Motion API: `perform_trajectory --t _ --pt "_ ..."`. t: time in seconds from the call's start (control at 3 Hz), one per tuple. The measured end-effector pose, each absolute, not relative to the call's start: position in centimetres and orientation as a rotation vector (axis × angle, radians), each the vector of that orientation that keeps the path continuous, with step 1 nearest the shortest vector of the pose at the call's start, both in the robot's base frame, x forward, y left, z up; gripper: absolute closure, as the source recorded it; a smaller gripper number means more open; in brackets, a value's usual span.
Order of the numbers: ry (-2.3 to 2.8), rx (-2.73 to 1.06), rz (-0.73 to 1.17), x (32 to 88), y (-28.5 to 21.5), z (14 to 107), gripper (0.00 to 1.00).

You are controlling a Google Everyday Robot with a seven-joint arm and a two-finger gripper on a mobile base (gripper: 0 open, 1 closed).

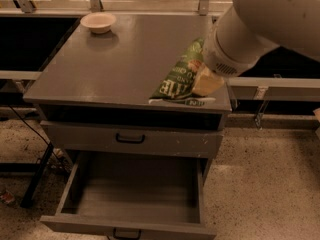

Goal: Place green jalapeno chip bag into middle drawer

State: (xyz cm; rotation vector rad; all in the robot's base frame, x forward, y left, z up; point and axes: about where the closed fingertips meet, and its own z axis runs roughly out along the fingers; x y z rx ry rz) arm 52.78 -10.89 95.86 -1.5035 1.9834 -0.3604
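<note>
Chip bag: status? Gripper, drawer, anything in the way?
Gripper down at right edge of green jalapeno chip bag. Bag held above cabinet top, front right, not yet stowed. Middle drawer open below. Cream bowl back left, out of the path.
</note>
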Motion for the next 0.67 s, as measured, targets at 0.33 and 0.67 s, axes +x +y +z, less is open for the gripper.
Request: perform_trajectory --t 0.33,0.67 --pt "1.997 -1.533 -0.322 51.4 -11.0 94.0 1.00" --pt "2.020 -1.569 -0.308 50.6 -10.9 90.9 1.00"
